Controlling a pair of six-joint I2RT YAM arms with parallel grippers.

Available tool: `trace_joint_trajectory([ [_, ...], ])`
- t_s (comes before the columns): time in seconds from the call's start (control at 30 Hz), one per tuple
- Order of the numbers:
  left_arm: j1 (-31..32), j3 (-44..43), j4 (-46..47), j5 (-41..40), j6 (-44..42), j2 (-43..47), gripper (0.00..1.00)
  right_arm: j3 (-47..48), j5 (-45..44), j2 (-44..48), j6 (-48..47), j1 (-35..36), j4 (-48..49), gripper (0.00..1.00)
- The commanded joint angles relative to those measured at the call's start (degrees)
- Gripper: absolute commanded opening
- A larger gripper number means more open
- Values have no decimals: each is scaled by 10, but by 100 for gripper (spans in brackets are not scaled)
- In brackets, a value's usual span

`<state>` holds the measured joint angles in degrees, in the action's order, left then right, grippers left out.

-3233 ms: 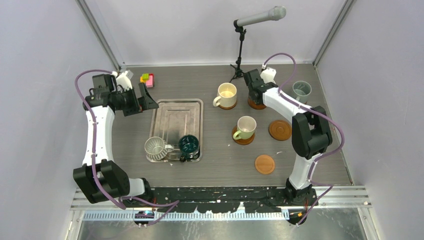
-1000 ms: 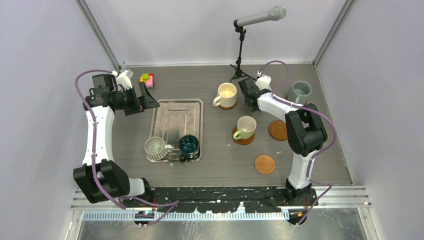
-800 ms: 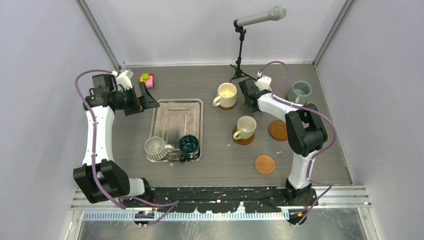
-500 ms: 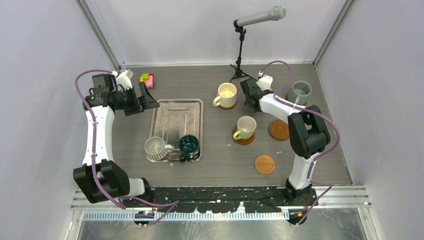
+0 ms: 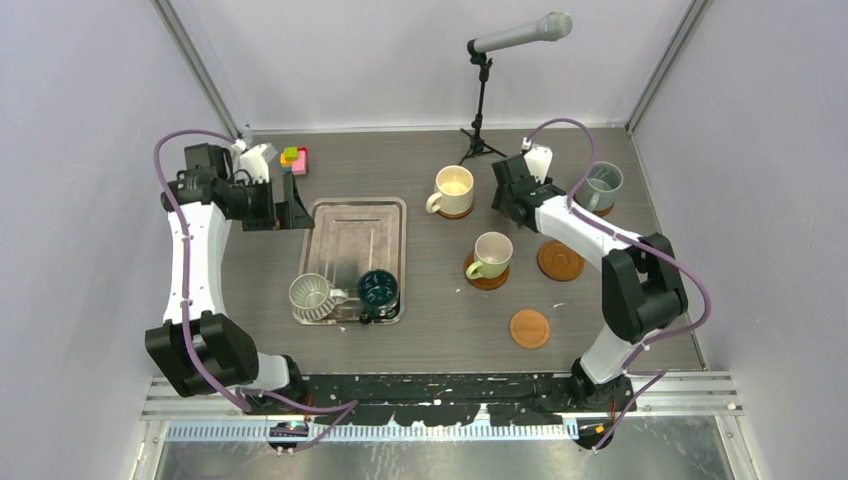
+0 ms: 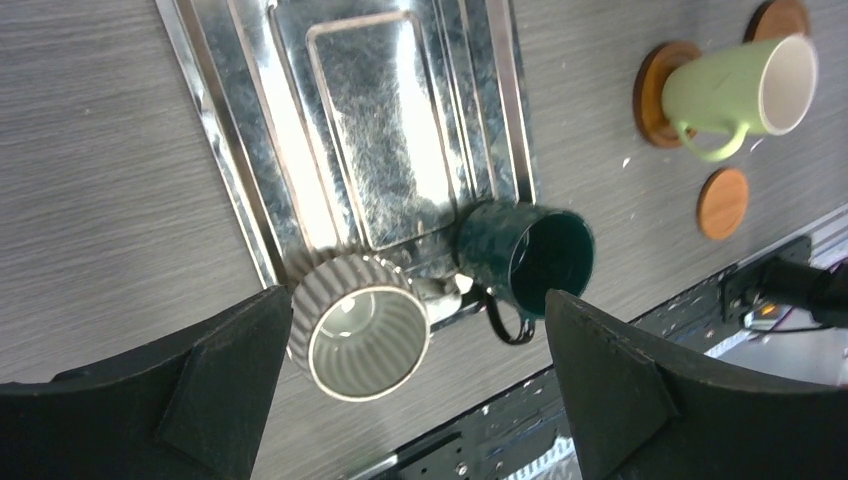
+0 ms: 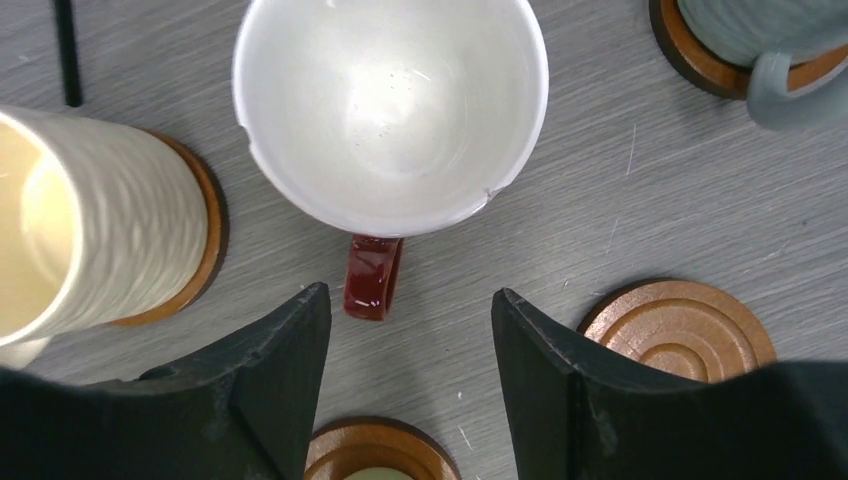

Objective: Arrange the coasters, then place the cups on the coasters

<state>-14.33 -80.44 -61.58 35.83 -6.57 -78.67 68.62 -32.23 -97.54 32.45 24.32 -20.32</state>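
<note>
In the right wrist view a dark red-brown cup (image 7: 390,110) with a white inside stands on the table, its handle (image 7: 372,275) pointing at my right gripper (image 7: 410,297). That gripper is open and apart from the handle; the cup hides whatever lies under it. The cream cup (image 5: 455,188), pale green cup (image 5: 492,254) and grey-blue cup (image 5: 603,181) each stand on a coaster. Two bare coasters (image 5: 560,260) (image 5: 530,328) lie near them. The ribbed silver-grey cup (image 6: 365,325) and dark teal cup (image 6: 525,260) sit at the tray's near end. My left gripper (image 5: 293,203) hangs open above the tray's far left corner.
A rectangular steel tray (image 5: 356,235) lies left of centre. A microphone stand (image 5: 480,100) rises at the back, just behind the cream cup and my right arm. A small coloured block toy (image 5: 295,157) sits at the back left.
My right gripper's jaws have spread apart and the arm has shifted slightly right and back from the red-brown cup. My left wrist has turned a little.
</note>
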Motion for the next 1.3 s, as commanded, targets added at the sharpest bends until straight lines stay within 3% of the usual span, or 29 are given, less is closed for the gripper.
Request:
trace_joint_trajectory([
  [0.0, -4, -28, -83, -18, -113, -4, 100, -2, 17, 62, -43, -1, 38, 66],
  [0.27, -4, -6, -171, -81, -270, 1, 100, 4, 56, 117, -102, -3, 17, 75],
  [0.6, -4, 87, -233, -171, -408, 39, 100, 52, 306, 163, -172, -74, -77, 76],
  [0.8, -4, 174, -171, -219, -415, 53, 100, 65, 427, 165, -186, -120, -115, 76],
  [1.27, 13, 218, -43, -207, -396, -8, 100, 71, 478, 155, -189, -186, -150, 76],
])
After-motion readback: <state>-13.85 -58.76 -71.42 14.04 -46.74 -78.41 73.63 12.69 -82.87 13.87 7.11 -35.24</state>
